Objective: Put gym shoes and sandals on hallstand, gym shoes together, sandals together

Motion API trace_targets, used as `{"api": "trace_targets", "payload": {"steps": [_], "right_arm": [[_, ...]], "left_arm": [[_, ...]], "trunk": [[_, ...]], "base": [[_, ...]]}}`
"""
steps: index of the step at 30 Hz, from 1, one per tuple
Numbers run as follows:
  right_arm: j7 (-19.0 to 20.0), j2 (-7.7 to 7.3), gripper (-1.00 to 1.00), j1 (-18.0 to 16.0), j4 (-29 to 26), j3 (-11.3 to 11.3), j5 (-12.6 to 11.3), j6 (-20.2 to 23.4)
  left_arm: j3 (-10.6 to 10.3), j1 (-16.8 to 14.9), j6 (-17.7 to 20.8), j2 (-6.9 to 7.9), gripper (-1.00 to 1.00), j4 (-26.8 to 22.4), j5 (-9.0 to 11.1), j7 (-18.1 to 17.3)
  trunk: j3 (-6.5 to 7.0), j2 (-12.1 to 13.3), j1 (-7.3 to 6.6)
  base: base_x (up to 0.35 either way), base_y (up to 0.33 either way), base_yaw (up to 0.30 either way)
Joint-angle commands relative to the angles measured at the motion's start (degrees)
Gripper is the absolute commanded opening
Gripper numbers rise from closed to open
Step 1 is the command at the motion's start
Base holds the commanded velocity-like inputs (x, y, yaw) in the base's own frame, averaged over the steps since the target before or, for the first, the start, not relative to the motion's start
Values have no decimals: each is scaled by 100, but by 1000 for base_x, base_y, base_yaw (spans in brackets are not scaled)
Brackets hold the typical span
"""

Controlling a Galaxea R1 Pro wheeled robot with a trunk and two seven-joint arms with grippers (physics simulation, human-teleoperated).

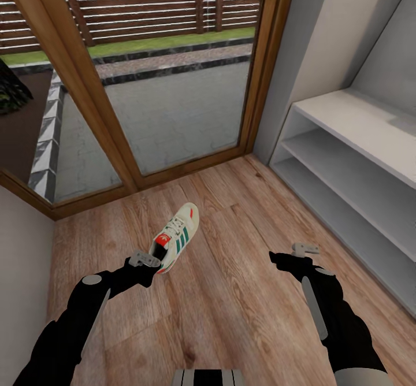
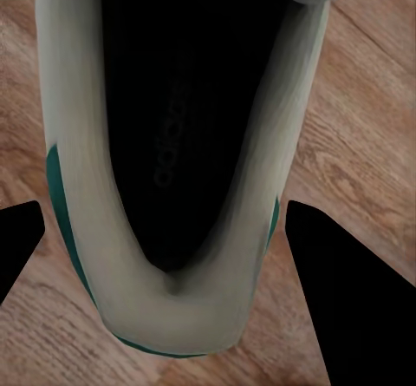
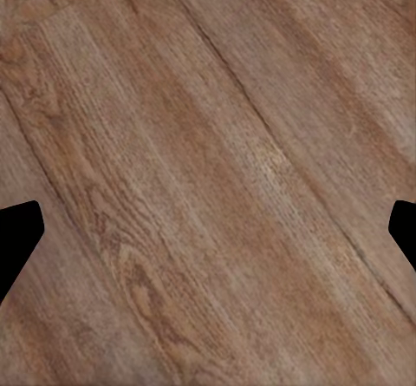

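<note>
One cream-white gym shoe (image 1: 180, 233) with green stripes and a red tongue patch lies on the corridor floor (image 1: 231, 316), toe pointing toward the glass door. My left gripper (image 1: 149, 260) is at its heel. In the left wrist view the shoe's dark opening (image 2: 165, 134) sits between the fingers (image 2: 342, 282), which are still open on both sides of the heel. My right gripper (image 1: 305, 249) hangs open over bare planks (image 3: 217, 186), holding nothing. The hallstand (image 1: 352, 166), with pale open shelves, stands along the right wall. The sandals are out of view.
A wood-framed glass door (image 1: 173, 85) closes off the far end, with a patio and fence beyond. A pale wall (image 1: 23, 247) runs along the left. Open plank floor lies between the shoe and the hallstand.
</note>
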Motion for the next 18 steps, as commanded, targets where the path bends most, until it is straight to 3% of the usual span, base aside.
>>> {"api": "trace_targets", "payload": {"steps": [1, 16, 18], "right_arm": [[-7, 0, 100, -2, -6, -4, -47, 26], [-7, 0, 100, -2, -6, -5, -47, 26], [-7, 0, 100, -2, -6, -4, -47, 25]], "left_arm": [[-3, -3, 13, 1, -100, -7, -55, -39], [-4, 6, 14, 8, -100, -13, -55, -40], [-2, 6, 15, 8, -100, -14, 25, -39]], "trunk": [[6, -2, -1], [109, -82, 43], [92, -162, 87]], "base": [[0, 0, 0], [0, 0, 0], [0, 0, 0]]}}
